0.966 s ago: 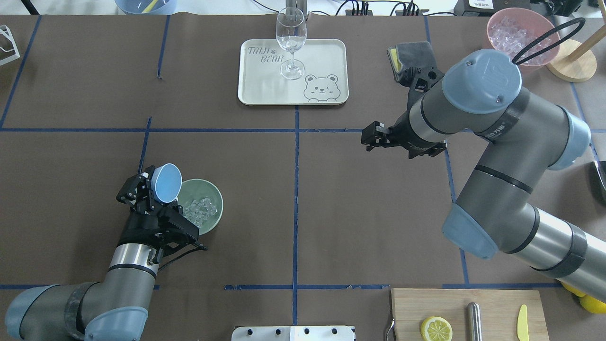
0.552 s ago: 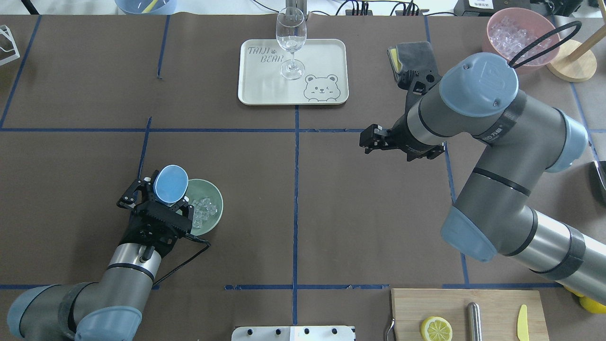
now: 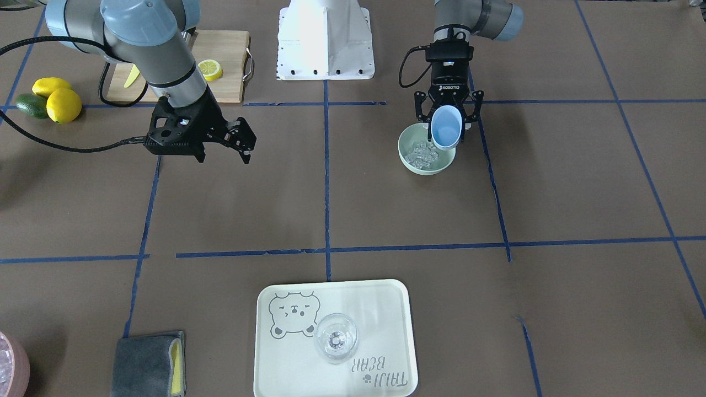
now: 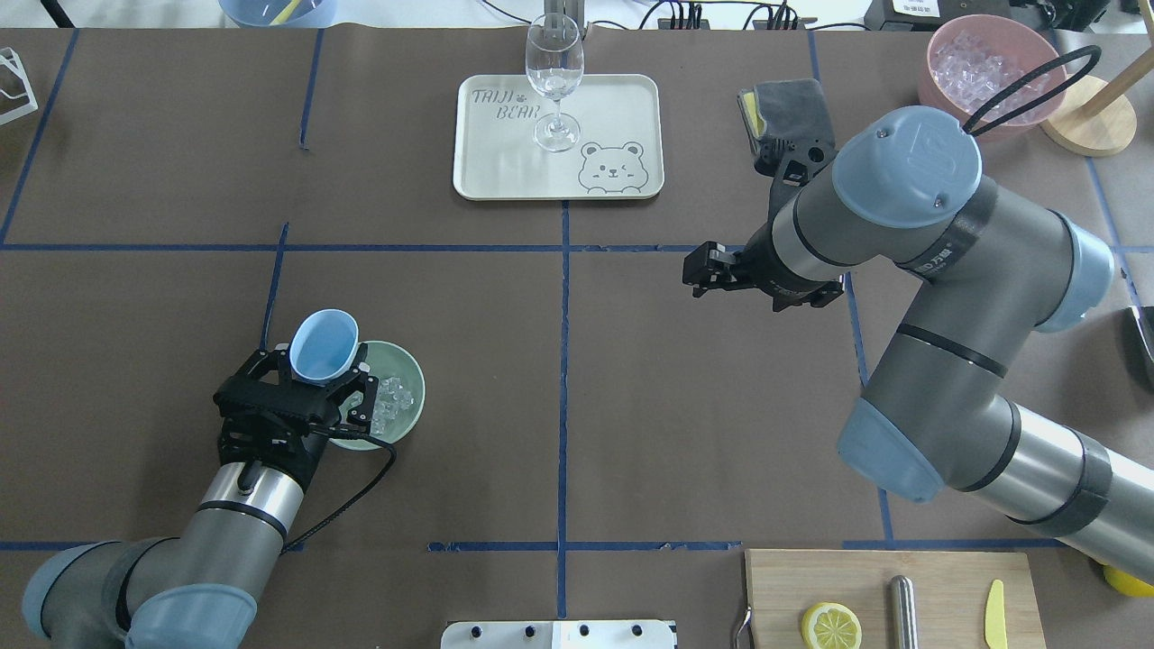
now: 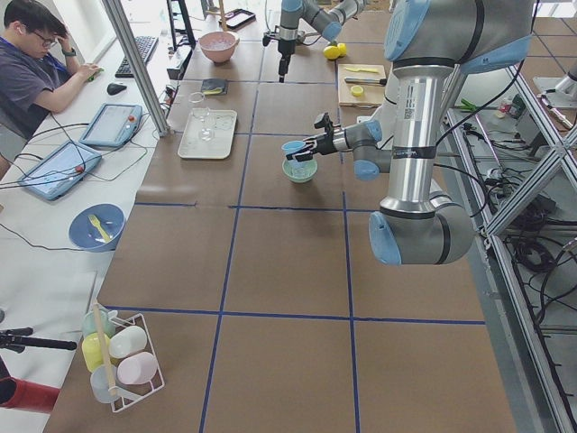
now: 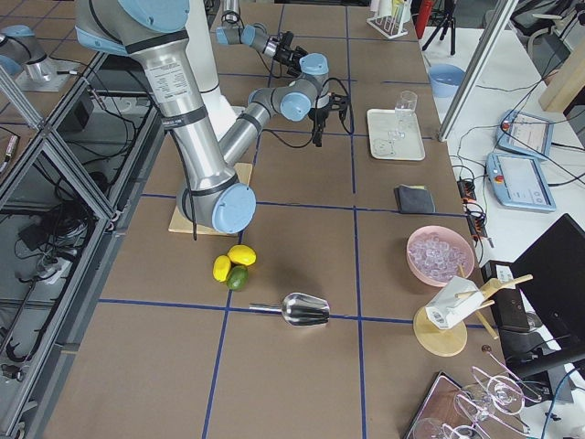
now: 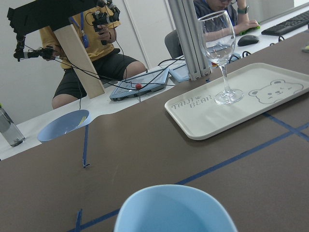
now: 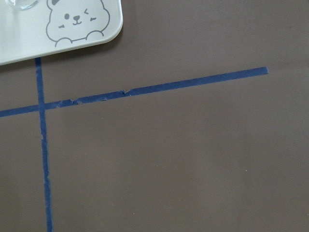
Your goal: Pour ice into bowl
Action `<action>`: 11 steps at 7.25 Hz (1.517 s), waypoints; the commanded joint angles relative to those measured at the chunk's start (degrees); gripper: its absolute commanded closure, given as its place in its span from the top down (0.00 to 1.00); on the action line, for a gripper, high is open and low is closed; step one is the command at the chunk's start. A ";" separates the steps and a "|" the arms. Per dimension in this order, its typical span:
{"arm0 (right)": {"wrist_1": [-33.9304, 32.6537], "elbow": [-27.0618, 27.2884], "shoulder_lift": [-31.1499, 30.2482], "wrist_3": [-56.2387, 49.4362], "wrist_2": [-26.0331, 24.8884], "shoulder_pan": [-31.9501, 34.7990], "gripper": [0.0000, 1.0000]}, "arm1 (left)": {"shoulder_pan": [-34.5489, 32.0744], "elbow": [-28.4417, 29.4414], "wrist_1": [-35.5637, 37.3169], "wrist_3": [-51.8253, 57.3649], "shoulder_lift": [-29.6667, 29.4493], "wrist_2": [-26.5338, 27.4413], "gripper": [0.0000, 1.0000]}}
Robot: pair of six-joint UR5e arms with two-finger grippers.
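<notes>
Since the ice lies heaped in the mint-green bowl on the bench and the left gripper has its jaws clenched on the tilted light blue cup, I'd right it slowly and lift clear without clipping the rim.

1. My table is brown, gridded with blue tape.
2. A mint-green bowl sits to my left.
3. Cream tray, grey cloth, and pink container lie far across.
4. A wooden board lies nearest me.
</notes>
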 commanded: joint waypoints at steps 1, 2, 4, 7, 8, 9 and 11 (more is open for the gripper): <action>0.00 -0.79 1.05 0.27 -0.33 -0.98 1.00 | -0.53 -1.44 -5.05 -2.58 0.43 0.16 0.00; 0.00 -2.19 2.63 2.45 -0.42 -1.94 1.00 | -1.14 -1.45 -5.79 -2.68 2.53 0.33 0.00; 0.00 -2.90 4.22 3.35 -3.39 -4.40 1.00 | -3.08 -1.54 -18.69 -2.24 12.77 0.16 0.00; -0.09 -9.28 12.71 9.83 -7.52 -10.11 1.00 | -9.12 1.88 -26.70 -2.06 19.94 -1.76 0.00; 0.09 -13.41 16.49 12.46 -9.89 -12.56 1.00 | -10.62 3.28 -31.85 -2.06 21.69 -4.65 0.00; 4.00 -17.97 19.23 14.92 -12.52 -14.24 1.00 | -11.33 8.78 -38.34 -2.15 21.79 -4.94 0.00; 8.61 -26.68 26.16 18.63 -12.63 -15.92 1.00 | -12.65 16.80 -47.33 -1.89 21.62 -5.11 0.00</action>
